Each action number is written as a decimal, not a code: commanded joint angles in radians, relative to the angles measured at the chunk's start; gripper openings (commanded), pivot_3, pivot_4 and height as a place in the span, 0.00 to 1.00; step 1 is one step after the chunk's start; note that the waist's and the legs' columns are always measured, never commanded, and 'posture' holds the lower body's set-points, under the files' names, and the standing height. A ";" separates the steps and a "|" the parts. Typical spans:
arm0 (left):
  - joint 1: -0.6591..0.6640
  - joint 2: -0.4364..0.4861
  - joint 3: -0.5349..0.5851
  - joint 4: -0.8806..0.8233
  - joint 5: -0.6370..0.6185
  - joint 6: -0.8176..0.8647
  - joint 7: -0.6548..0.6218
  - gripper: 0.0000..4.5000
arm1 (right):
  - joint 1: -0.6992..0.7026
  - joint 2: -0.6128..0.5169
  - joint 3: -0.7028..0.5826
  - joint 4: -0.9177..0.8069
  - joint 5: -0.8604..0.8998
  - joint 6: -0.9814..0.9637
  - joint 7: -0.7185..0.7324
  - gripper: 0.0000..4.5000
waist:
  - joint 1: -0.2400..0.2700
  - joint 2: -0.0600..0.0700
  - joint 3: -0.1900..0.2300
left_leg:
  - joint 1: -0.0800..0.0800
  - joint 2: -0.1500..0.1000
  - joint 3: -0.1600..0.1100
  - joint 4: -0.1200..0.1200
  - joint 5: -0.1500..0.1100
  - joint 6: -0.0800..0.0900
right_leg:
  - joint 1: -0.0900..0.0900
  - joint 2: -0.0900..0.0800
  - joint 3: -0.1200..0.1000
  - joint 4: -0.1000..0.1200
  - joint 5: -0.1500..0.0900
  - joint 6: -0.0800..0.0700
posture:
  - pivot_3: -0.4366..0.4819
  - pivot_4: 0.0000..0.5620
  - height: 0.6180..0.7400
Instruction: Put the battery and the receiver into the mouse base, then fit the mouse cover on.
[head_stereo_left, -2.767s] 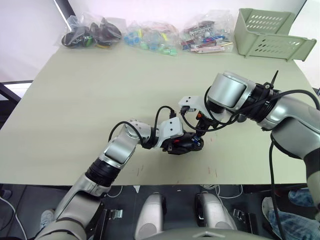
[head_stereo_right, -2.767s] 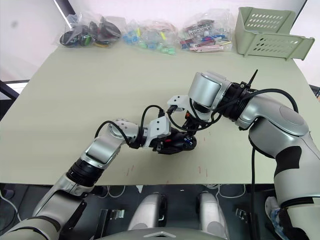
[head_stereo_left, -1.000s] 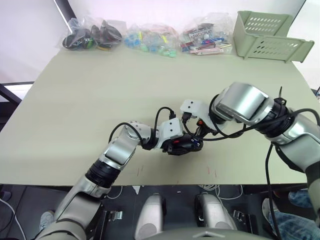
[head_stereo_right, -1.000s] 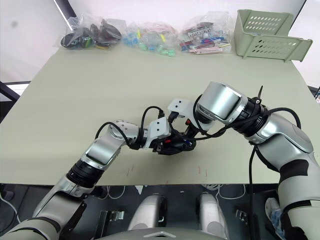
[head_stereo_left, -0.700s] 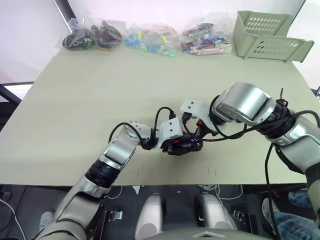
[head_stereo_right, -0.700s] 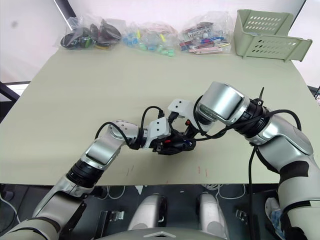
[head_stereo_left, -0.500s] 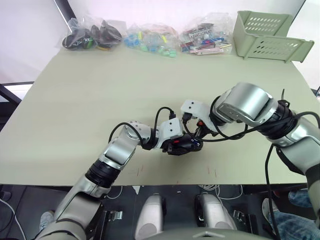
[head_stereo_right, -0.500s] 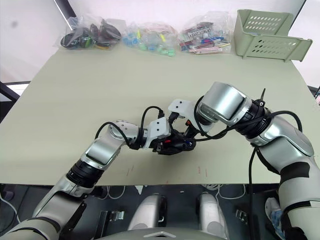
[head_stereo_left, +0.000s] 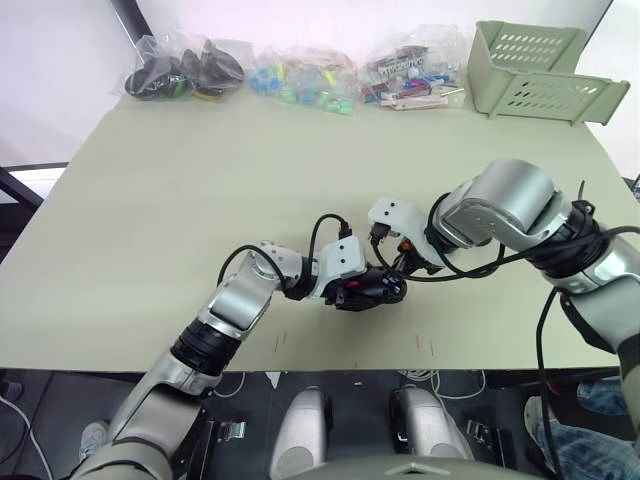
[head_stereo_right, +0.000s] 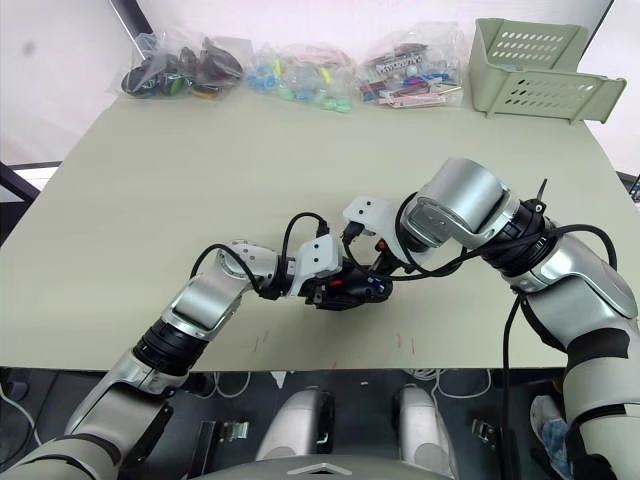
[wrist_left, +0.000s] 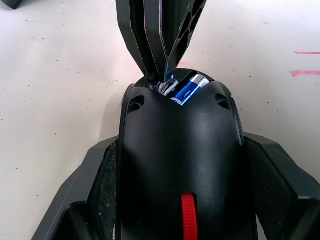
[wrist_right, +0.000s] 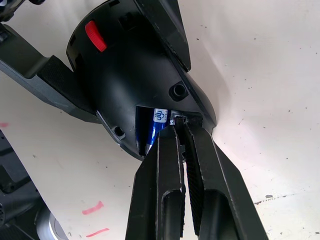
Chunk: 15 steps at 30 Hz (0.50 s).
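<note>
Item: mouse base (wrist_right: 135, 65), black, red patch at one end, clamped between the fingers of our left gripper (wrist_left: 180, 165) on the table (head_stereo_left: 200, 200).

Risk: we judge that a skewed push from our right gripper (wrist_right: 181, 131) could jam the receiver (wrist_right: 178, 120) at the slot mouth or let it slip from the tips; side pressure could also twist the base in our left grip or lift the battery (wrist_right: 154, 127) from its bay.

Position: the battery lies seated in its recess at the end away from the red patch. The receiver, a tiny silvery nub, sits just beside the battery at the recess edge, pinched between our right fingertips (wrist_right: 170, 134), which are nearly closed on it and touching the base rim.

Not yet fitted: the mouse cover. Bagged parts (head_stereo_left: 300, 75) and a green basket (head_stereo_left: 540, 70) stand well apart at the far edge.
</note>
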 joint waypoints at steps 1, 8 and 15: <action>0.002 0.014 0.010 -0.002 0.011 -0.002 0.005 0.67 | 0.038 -0.024 -0.002 0.012 0.051 0.026 -0.055 0.00 | 0.000 0.000 0.000 | 0.000 0.000 0.000 0.000 0.000 0.000 | 0.000 0.000 0.000 0.000 0.000 0.000 | 0.48 0.27 1.00; 0.002 0.017 0.011 -0.004 0.009 0.002 0.003 0.67 | 0.075 -0.009 -0.072 0.037 0.149 0.026 -0.182 0.00 | -0.001 0.000 0.000 | 0.000 0.000 0.000 0.000 0.000 0.000 | 0.000 0.000 0.000 0.000 0.000 0.000 | 0.48 0.27 1.00; -0.003 0.022 0.012 0.000 0.008 0.000 -0.002 0.67 | 0.068 -0.002 -0.098 0.077 0.244 0.026 -0.277 0.00 | -0.001 0.000 0.000 | 0.000 0.000 0.000 0.000 0.000 0.000 | 0.000 0.000 0.000 0.000 0.000 0.000 | 0.48 0.27 1.00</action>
